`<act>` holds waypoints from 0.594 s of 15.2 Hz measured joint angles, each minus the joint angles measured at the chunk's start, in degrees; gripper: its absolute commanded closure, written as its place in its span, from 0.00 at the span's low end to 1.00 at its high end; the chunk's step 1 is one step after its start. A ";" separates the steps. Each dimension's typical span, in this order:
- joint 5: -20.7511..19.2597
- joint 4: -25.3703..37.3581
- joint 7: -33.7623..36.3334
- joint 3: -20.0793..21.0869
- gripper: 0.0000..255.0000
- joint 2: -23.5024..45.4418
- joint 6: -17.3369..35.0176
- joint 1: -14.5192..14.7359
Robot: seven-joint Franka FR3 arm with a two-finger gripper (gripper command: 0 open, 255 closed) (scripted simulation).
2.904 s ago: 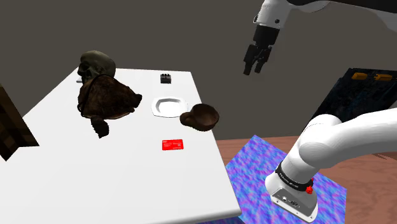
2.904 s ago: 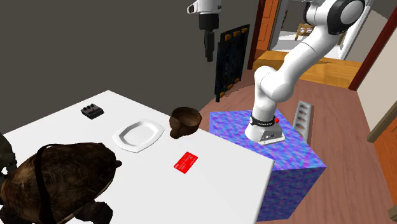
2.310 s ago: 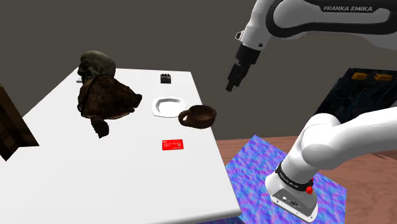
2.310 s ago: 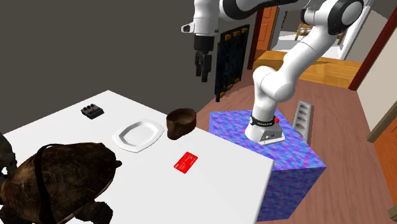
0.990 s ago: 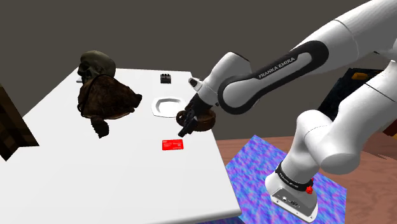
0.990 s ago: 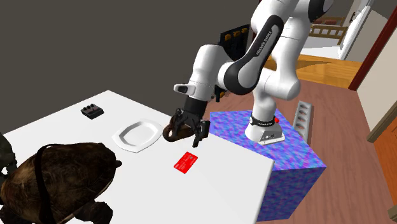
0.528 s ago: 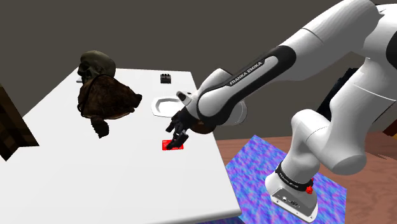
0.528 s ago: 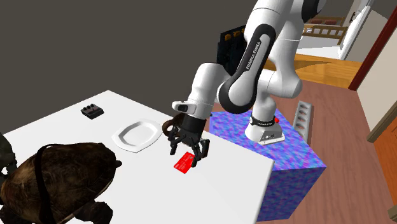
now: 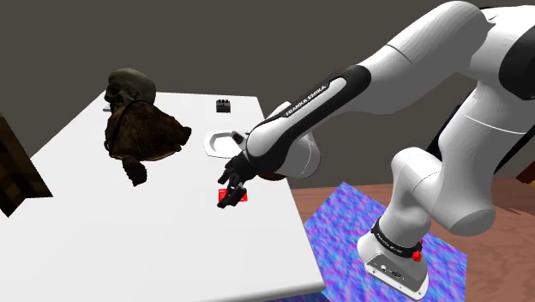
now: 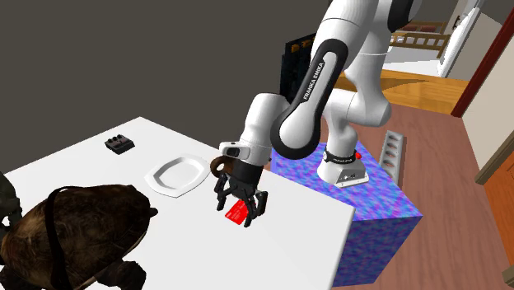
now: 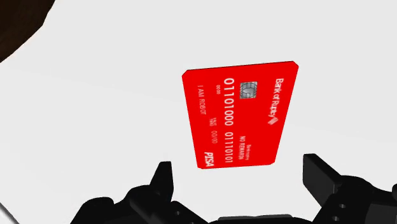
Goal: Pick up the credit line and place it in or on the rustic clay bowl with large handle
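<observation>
1. The claw (image 11: 240, 180) hangs open just over the counter (image 10: 74, 161) and grasps nothing. Its fingers are spread wide so they can straddle the card.
2. The red card (image 11: 242, 114) lies flat on the counter between the fingers and just ahead of them, untouched. It is thin and flat, so the fingers will likely have to press down at its edges.
3. The brown bowl (image 10: 217, 166) sits just behind the claw, beside the white plate (image 10: 177, 175), so the carry should be short. The arm hides most of the bowl, so I cannot tell which way its handle points.
</observation>
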 measured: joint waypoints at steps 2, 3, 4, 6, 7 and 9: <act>0.09 0.09 -0.05 0.01 0.00 0.09 0.01 0.02; 0.10 0.09 -0.07 0.01 0.00 0.10 0.01 0.02; 0.10 0.09 -0.07 0.01 1.00 0.10 0.01 0.02; -0.14 0.27 0.14 0.03 1.00 -0.32 0.23 0.02; -0.17 0.28 0.17 0.02 1.00 -0.31 0.20 0.01; -0.44 0.25 0.42 0.01 1.00 -0.33 0.17 0.00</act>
